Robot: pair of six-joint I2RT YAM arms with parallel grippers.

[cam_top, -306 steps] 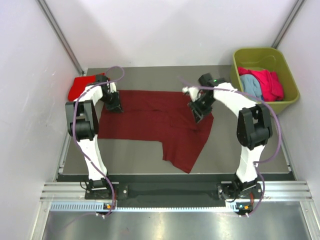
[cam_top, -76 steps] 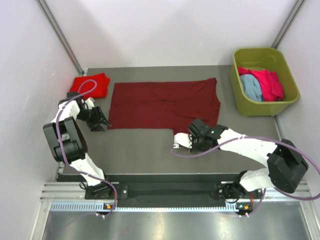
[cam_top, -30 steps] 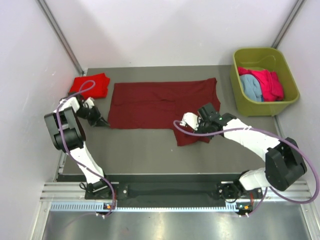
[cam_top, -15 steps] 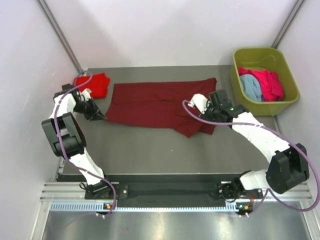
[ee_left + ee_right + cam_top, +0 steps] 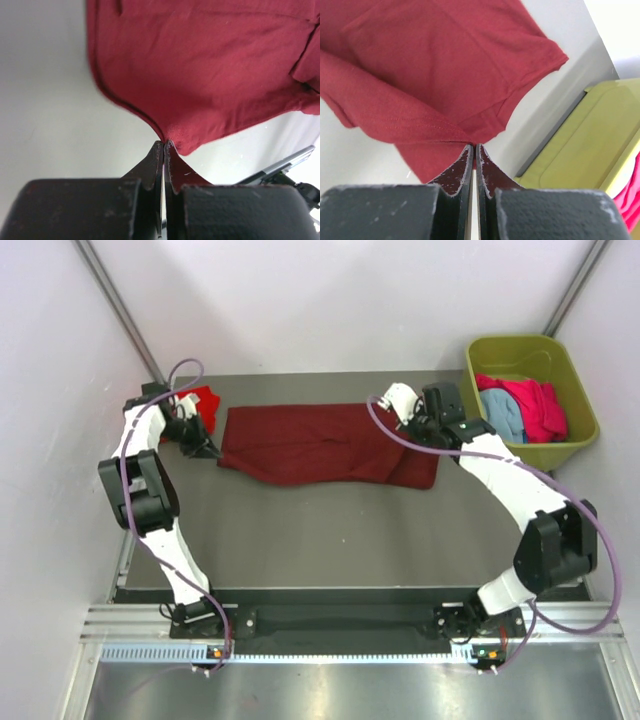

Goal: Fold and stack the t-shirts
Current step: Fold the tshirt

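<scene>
1. Bright red cloth t-shirt [image 5: 205, 400], folded small, far-left corner of the grey counter [image 5: 330, 530]. It looks like the start of the stack.

2. Left gripper [image 5: 205, 447], just beside item 1. Its jaws are pressed together on the left near corner of item 3, and the wrist view shows cloth nipped at the very tips [image 5: 164, 145].

3. Dark maroon cloth t-shirt [image 5: 320, 445], mid-counter, far half. Changed: a moment ago a loose flap trailed toward the near edge at the right. That flap is now being carried up and over, leaving the shirt a narrow band lying left to right. The lengthwise fold is still under way; release and a crosswise fold likely remain.

4. Right gripper [image 5: 420, 433], at the band's right end. Its jaws are closed, pinching a doubled hem [image 5: 473, 146].

5. Olive-green plastic tub [image 5: 512, 340], far right. It holds a pink t-shirt [image 5: 535, 405] and a light blue t-shirt [image 5: 500, 412], both crumpled and not yet folded.
</scene>
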